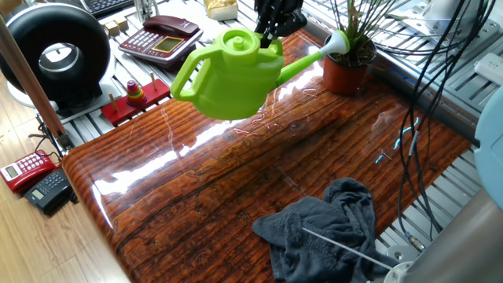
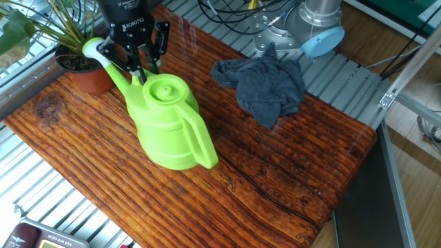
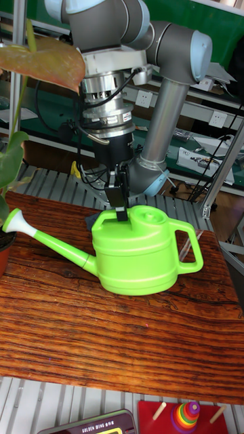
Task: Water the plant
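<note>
A lime-green watering can [image 1: 232,79] [image 2: 165,124] [image 3: 135,254] hangs upright from my gripper [image 1: 271,31] [image 2: 138,69] [image 3: 120,210], which is shut on the can's top rim beside the filler hole. Its long spout ends in a white rose [image 1: 336,41] [image 2: 91,48] [image 3: 13,220] that reaches the rim of the plant's pot. The plant [image 1: 350,59] [image 2: 76,65] has broad green leaves in a terracotta pot at the table's corner. No water is visible coming out. In the tall fixed view only the pot's edge [image 3: 3,256] shows.
A crumpled grey cloth [image 1: 326,228] [image 2: 265,86] lies on the wooden table [image 1: 212,189]. Black cables [image 1: 416,94] hang near the plant. A red toy stand [image 1: 134,98], a desk phone [image 1: 161,38] and a black round device [image 1: 55,55] sit beyond the table's edge.
</note>
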`<state>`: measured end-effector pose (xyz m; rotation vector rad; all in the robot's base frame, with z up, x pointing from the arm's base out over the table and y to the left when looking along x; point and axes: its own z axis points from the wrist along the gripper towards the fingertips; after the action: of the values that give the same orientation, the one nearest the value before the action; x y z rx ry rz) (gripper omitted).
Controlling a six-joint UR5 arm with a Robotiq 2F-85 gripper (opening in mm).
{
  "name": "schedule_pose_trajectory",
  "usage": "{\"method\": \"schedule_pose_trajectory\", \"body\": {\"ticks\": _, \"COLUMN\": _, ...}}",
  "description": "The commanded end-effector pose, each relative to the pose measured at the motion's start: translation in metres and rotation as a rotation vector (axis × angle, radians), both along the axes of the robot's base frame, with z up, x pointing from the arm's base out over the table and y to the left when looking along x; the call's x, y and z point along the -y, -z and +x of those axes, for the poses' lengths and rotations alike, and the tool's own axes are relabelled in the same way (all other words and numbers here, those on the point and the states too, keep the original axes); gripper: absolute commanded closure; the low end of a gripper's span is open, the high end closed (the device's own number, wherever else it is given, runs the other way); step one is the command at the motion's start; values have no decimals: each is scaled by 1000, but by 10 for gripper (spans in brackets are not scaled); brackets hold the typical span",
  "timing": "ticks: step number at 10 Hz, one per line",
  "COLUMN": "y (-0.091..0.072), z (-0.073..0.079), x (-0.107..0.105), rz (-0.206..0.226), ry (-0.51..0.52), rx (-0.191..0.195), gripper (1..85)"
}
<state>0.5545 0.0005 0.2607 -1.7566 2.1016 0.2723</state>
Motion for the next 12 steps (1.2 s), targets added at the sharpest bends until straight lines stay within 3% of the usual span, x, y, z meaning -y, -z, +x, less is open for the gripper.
{"method": "schedule_pose_trajectory", "body": {"ticks": 1, "y": -3, "z": -2, "x": -2, "rz": 28, "ry": -9, "rx": 18, "gripper": 847}}
{"method": "schedule_pose_trajectory", "body": {"ticks": 5, "y": -4, "z": -6, "x": 0, "rz": 32, "ry": -17, "rx": 30, "gripper": 847}}
{"method": "schedule_pose_trajectory", "body": {"ticks": 12, "y": -14, "z": -10, "x": -15, "rz": 113, "ry": -22, "rx": 48, "gripper": 847}}
